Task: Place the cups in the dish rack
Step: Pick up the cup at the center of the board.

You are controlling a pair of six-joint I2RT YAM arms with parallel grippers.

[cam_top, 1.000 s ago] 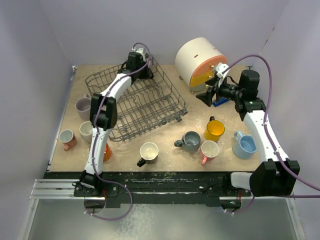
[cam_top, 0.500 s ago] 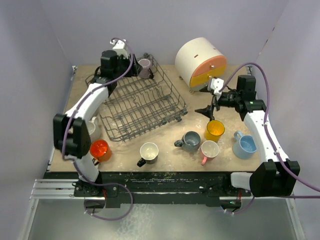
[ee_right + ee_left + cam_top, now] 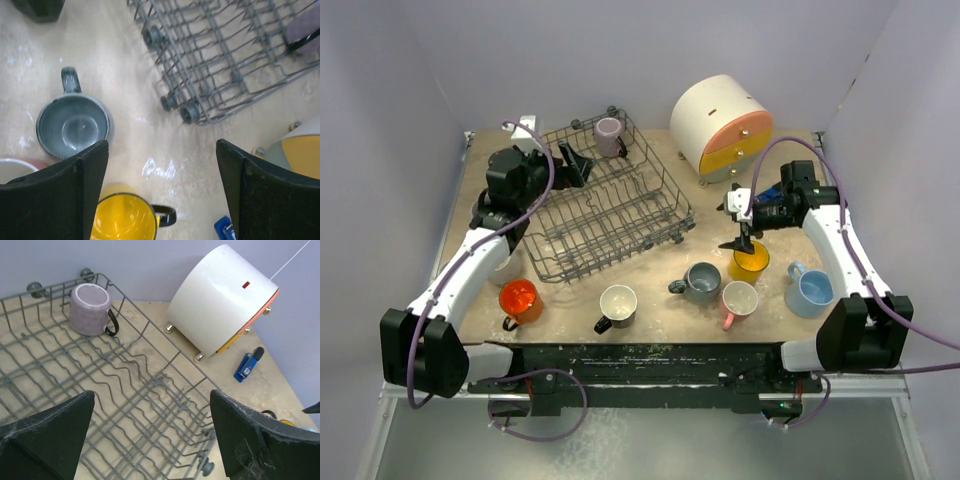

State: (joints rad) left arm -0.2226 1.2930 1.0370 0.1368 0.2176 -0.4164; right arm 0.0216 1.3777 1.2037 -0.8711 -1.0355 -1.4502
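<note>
Overhead view of a beige worktop (image 3: 650,255) with two robot arms mounted at its near edge. A grey wire rack (image 3: 605,215) sits on the far-left part of the worktop, turned at an angle. One mauve mug (image 3: 609,135) with a dark handle sits inside the rack, in its far corner.

The left pincer (image 3: 572,163) hangs over the rack's far-left side, jaws spread wide and holding nothing. The right pincer (image 3: 737,225) hangs just above a yellow mug (image 3: 750,262) on the right half of the worktop, jaws also wide apart and empty.

Near the yellow mug stand a grey mug (image 3: 701,282), a pink mug (image 3: 738,298) and a blue mug (image 3: 808,290), all upright on the worktop outside the rack. A cream mug (image 3: 617,303) stands near the middle of the near edge. An orange mug (image 3: 519,298) stands towards the near-left corner, beside the left arm.

A white cylinder (image 3: 718,118) with orange and yellow fronts lies near the far-right corner, with a small blue object (image 3: 248,365) beside it.
</note>
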